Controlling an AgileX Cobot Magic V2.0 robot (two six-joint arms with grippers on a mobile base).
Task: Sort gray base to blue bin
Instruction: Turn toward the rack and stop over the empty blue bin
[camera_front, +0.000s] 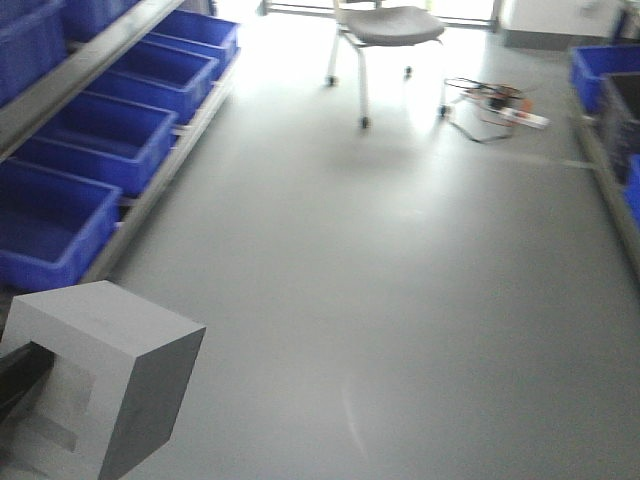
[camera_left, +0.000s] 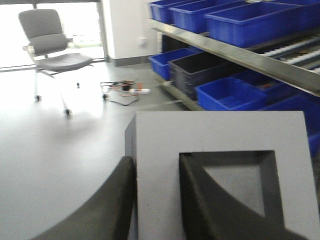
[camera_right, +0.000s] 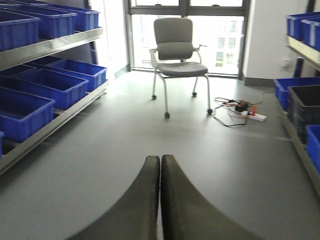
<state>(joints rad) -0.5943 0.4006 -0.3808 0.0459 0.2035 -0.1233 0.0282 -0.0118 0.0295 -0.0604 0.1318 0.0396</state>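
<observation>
Gripped close to the lens, the gray base (camera_left: 220, 130) hangs above the floor (camera_front: 400, 300), cut off at the frame's bottom, its square recess facing the left wrist camera. The left gripper (camera_left: 157, 162) clamps one matte wall, with one dark finger inside the recess. The right gripper (camera_right: 160, 162) has its fingers pressed together on nothing. Beyond, a glossy blue bin (camera_front: 45, 270) sits on a low shelf (camera_front: 150, 195); farther off stands a chair (camera_right: 175, 45).

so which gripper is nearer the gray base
Left. The left gripper clamps the gray base, one finger inside its recess; the right gripper is shut and empty over the floor, the base outside its view.
</observation>
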